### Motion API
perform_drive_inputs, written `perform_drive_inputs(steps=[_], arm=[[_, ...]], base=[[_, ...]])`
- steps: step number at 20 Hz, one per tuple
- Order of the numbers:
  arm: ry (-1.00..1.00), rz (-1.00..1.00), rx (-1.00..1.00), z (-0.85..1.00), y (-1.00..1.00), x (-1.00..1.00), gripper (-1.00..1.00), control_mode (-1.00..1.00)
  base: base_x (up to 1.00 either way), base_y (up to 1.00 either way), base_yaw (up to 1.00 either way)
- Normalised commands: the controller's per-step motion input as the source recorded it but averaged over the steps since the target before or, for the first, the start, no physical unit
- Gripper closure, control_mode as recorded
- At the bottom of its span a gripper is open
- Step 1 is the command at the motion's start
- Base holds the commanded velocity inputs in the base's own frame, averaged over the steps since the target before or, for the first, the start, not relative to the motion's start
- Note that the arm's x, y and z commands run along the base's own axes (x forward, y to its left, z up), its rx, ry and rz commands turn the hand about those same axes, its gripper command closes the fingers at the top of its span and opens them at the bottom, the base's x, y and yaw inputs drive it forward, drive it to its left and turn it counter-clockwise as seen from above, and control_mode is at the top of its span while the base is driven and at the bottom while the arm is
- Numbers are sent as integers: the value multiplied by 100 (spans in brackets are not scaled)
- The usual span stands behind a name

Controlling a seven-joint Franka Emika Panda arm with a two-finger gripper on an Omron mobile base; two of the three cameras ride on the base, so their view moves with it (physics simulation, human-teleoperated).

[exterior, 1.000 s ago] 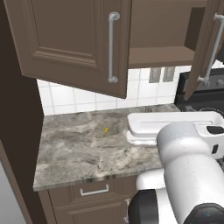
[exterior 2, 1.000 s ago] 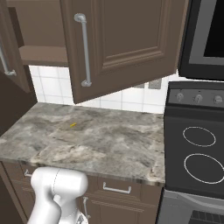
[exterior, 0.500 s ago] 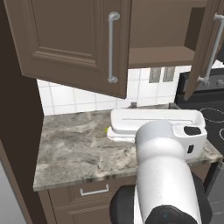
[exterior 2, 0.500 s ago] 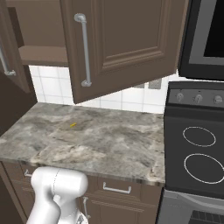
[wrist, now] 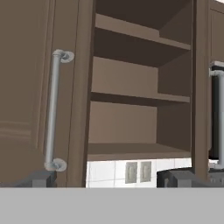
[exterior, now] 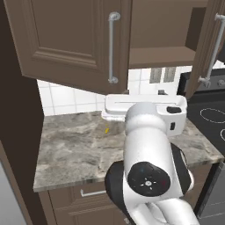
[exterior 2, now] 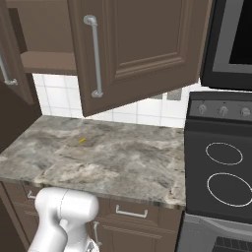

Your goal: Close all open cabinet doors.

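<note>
Two cabinet doors stand open on one wall cabinet above the counter. The left door (exterior: 66,39) carries a long silver bar handle (exterior: 112,48); the right door (exterior: 210,48) swings out near the stove. The right base view has the same pair: the right door (exterior 2: 142,49) wide open, the left door (exterior 2: 7,49) at the frame's edge. The hand view looks between the left door (wrist: 26,87) and the right door (wrist: 201,87) at bare shelves (wrist: 135,98). My gripper (wrist: 109,179) is open and holds nothing, its fingertips (wrist: 41,179) wide apart below the cabinet.
A grey marble counter (exterior 2: 113,157) runs under the cabinet, with a small yellow speck (exterior 2: 82,141) on it. A black stove (exterior 2: 221,167) sits at its right, a microwave (exterior 2: 231,39) above. Drawers (exterior 2: 130,212) lie under the counter. My white arm (exterior: 147,145) rises mid-frame.
My arm has swung from the right toward the middle of the left base view and risen, with the hand now in front of the cabinet. The doors have not moved.
</note>
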Motion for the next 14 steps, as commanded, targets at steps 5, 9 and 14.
perform_drive_inputs(steps=[5, 9, 14], arm=[[0, -4, 0, 0, 0, 70, -100, -100], [0, -4, 0, 0, 0, 72, -100, -100], [0, -4, 0, -3, 0, 76, -100, -100]], base=[[0, 0, 0], [0, 0, 0], [0, 0, 0]])
